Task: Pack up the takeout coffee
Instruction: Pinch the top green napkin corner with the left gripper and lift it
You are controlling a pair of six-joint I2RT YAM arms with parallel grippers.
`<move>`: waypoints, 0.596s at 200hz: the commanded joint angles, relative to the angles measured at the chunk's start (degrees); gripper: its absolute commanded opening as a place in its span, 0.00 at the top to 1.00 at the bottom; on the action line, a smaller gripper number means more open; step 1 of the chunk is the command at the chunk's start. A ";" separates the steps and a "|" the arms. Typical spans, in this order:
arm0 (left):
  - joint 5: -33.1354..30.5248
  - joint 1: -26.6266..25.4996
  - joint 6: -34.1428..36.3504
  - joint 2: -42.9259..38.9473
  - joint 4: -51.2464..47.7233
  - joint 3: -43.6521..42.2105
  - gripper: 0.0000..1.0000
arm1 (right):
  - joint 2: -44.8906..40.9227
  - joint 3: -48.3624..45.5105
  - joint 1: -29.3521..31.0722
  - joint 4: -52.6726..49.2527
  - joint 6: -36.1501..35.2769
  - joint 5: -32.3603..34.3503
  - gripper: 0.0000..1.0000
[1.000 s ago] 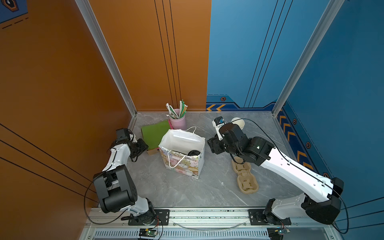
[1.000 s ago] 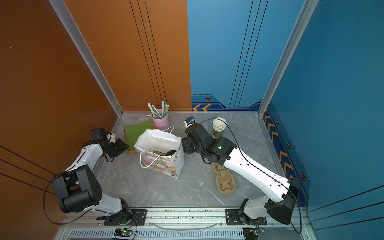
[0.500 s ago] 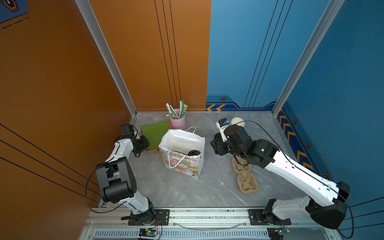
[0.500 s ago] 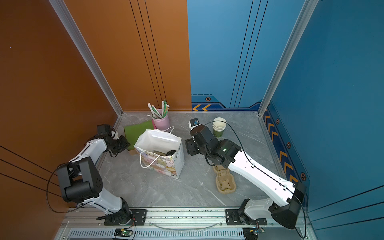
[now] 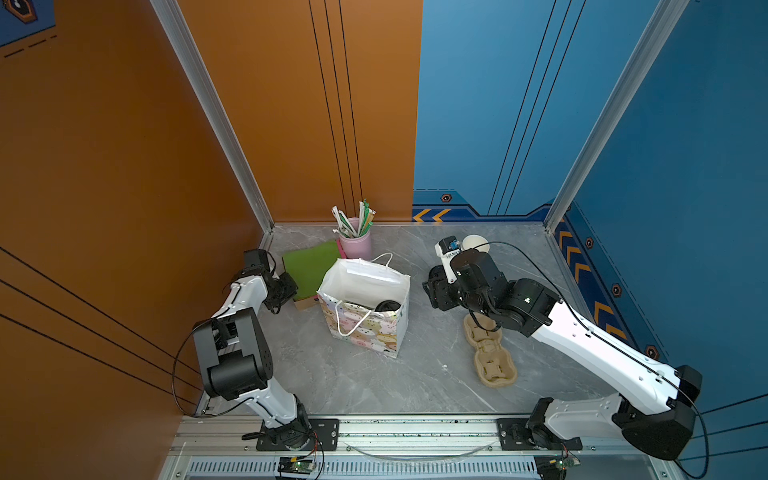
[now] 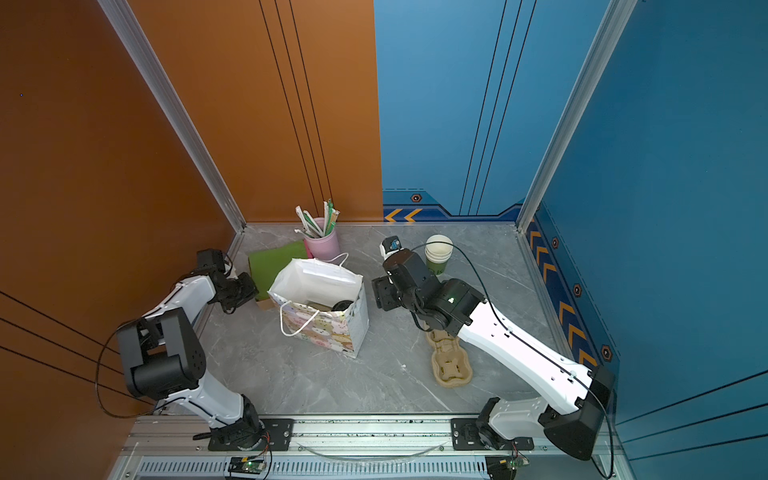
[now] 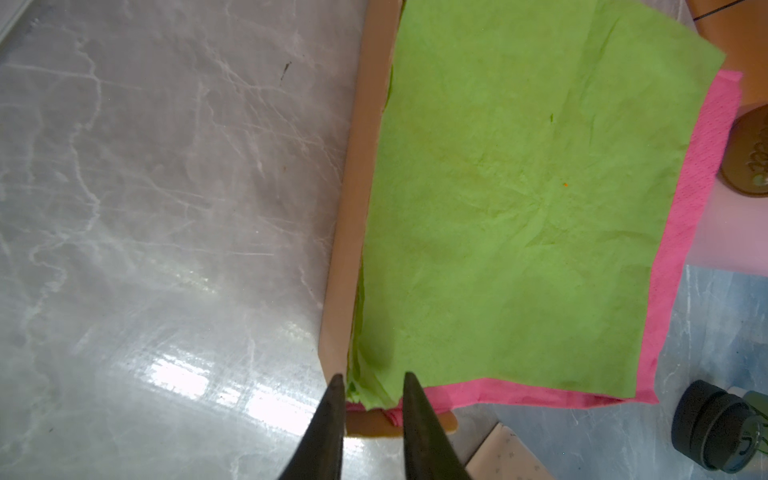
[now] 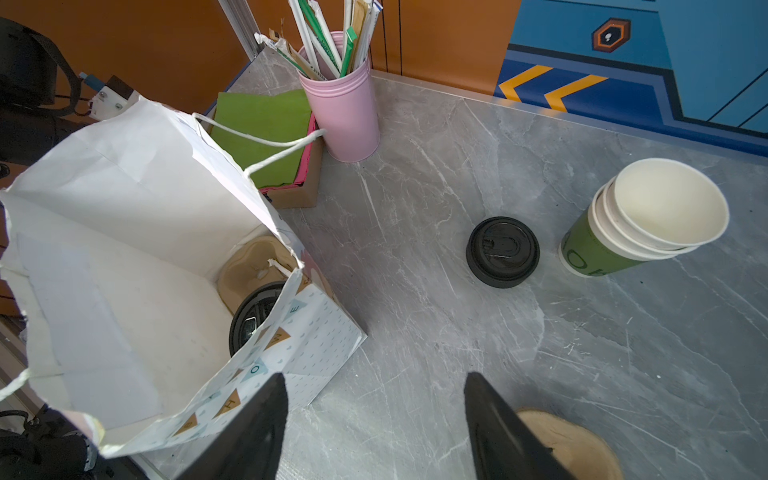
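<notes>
Grey veined marble desk (image 5: 357,386), orange wall (image 5: 291,104) and blue wall (image 5: 478,104); one crinkled white paper bag (image 8: 124,208) stands open with the takeout coffee (image 8: 253,316) inside, only its round black lid showing. My right end effector (image 8: 374,382) hangs wide open and empty just outside the bag wall, near that cup. My left end effector (image 7: 372,380) has narrow jaws astride a corner of one soft green napkin stack (image 7: 519,187), clamped or not I cannot tell.

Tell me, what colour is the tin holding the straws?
Pink. The tin shows best in the right wrist view.
</notes>
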 commanded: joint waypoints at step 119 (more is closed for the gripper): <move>-0.63 -1.52 1.85 3.09 -2.81 3.69 1.00 | -1.65 -2.01 -1.15 1.01 0.31 -1.05 0.31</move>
